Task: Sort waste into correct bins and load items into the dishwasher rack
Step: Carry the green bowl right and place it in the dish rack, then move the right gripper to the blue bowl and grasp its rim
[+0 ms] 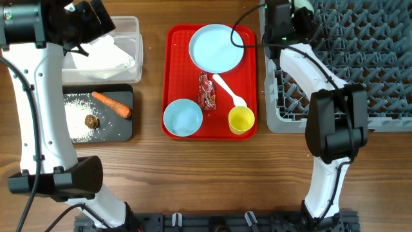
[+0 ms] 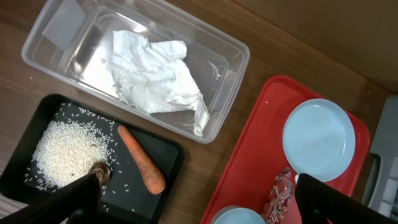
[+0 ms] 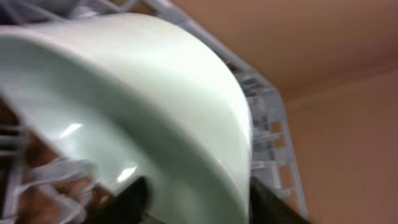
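My right gripper (image 3: 196,202) is open, its fingers astride the wall of a mint bowl (image 3: 149,99) that leans in the grey dishwasher rack (image 1: 360,58). My left gripper (image 2: 202,208) hangs open and empty over the clear tub. The clear tub (image 1: 129,26) holds the crumpled napkin (image 2: 158,78). In the black tray lie the carrot (image 1: 111,104), a brown lump (image 1: 92,120) and rice (image 1: 77,119). The red tray carries the plate (image 1: 216,47), wrapper (image 1: 206,91), spoon (image 1: 230,91), yellow cup (image 1: 241,120) and another bowl (image 1: 183,118).
The rack fills the right back of the wooden table, its left edge close beside the red tray. Both arm bases stand at the table's front edge. The right arm reaches over the rack's back left corner.
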